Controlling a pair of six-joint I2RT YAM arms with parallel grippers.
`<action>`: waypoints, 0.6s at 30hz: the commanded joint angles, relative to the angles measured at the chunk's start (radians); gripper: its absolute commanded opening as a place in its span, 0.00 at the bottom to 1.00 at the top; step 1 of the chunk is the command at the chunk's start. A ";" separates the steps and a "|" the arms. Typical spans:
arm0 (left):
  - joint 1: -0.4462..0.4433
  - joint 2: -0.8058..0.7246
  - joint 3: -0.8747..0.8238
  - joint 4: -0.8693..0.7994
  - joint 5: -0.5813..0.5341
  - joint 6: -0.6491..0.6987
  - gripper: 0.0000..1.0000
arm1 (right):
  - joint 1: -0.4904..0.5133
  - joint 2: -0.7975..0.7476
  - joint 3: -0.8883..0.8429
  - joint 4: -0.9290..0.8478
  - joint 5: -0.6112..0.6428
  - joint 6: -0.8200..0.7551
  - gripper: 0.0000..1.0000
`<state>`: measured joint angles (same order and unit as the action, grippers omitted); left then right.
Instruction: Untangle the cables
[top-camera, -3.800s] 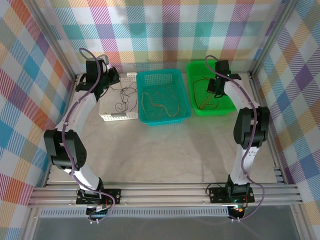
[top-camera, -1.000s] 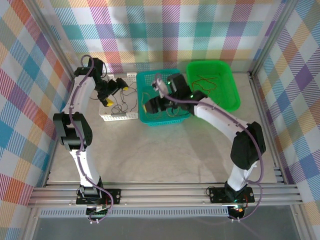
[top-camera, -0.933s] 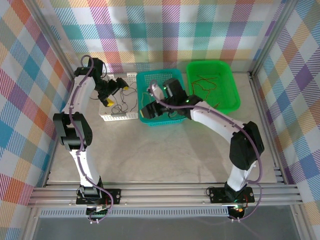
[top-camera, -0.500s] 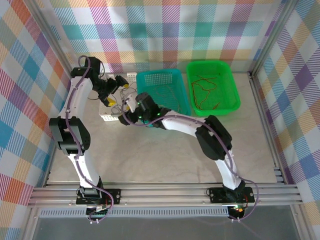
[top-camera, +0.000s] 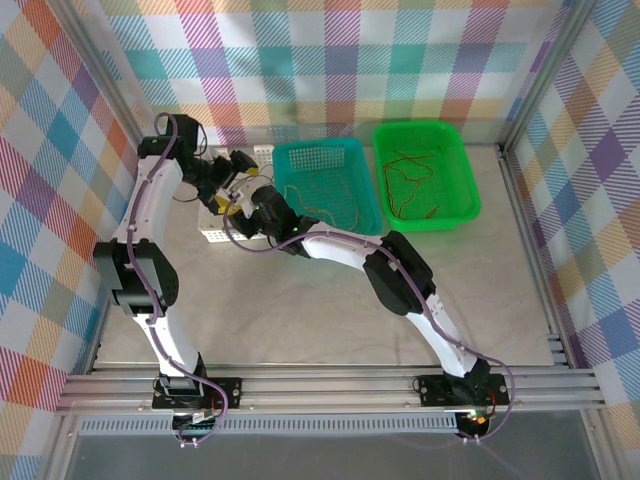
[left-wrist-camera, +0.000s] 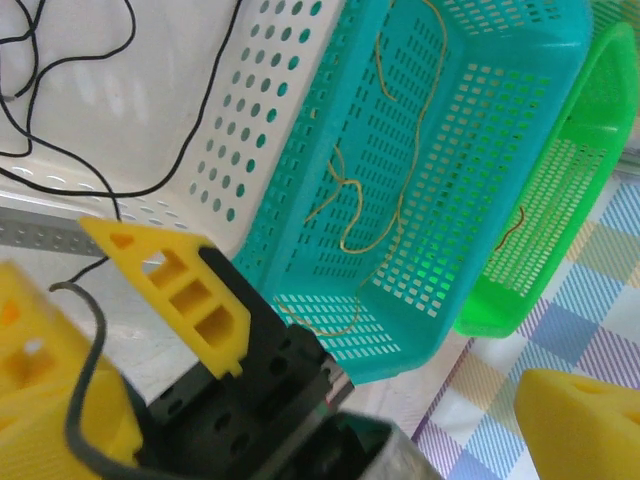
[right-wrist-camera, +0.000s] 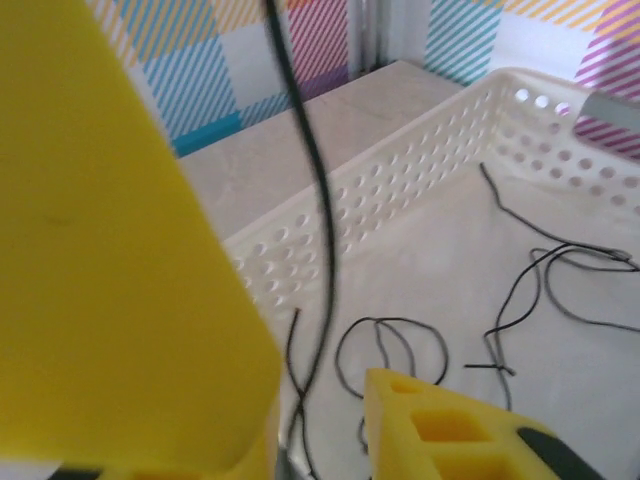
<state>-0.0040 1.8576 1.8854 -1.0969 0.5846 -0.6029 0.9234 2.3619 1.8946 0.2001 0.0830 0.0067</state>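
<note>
**Both grippers meet over the white basket**

Three baskets stand in a row at the 12 o'clock end of the pale table (top-camera: 300, 310). A white perforated plastic basket (right-wrist-camera: 400, 170) sits toward 11 o'clock. A teal perforated plastic basket (top-camera: 345, 150) is just beside it on its 3 o'clock side, and a green plastic basket (top-camera: 455, 160) sits near 1 o'clock.

The cables lie split among them. Thin black cables (right-wrist-camera: 545, 265) loop over the white basket's floor. A thin yellowish cable (left-wrist-camera: 400, 200) snakes along the teal one, and thin reddish and brown cables (top-camera: 405, 185) curl in the green one.

The left gripper (top-camera: 236, 186) hangs over the white basket with its yellow fingers (left-wrist-camera: 585, 425) spread wide. The right arm stretches across the table toward 10 o'clock. The right gripper (right-wrist-camera: 315, 410) sits between those spread fingers, and the left wrist view catches one of its yellow fingers. Its own pads stand a narrow gap apart, and one black cable runs straight down through that gap. Whether the pads press on it cannot be told.
</note>
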 joint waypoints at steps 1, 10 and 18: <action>0.010 -0.070 -0.001 -0.009 0.032 -0.015 1.00 | 0.000 0.026 0.033 -0.008 0.067 -0.021 0.20; 0.037 -0.161 -0.006 0.016 0.065 -0.070 1.00 | -0.015 0.051 0.059 -0.063 0.069 0.025 0.00; 0.093 -0.283 -0.009 0.042 0.062 -0.130 1.00 | -0.034 0.163 0.273 -0.300 0.093 0.064 0.00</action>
<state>0.0727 1.6333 1.8744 -1.0657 0.6312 -0.6975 0.9070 2.4794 2.0888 0.0307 0.1574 0.0402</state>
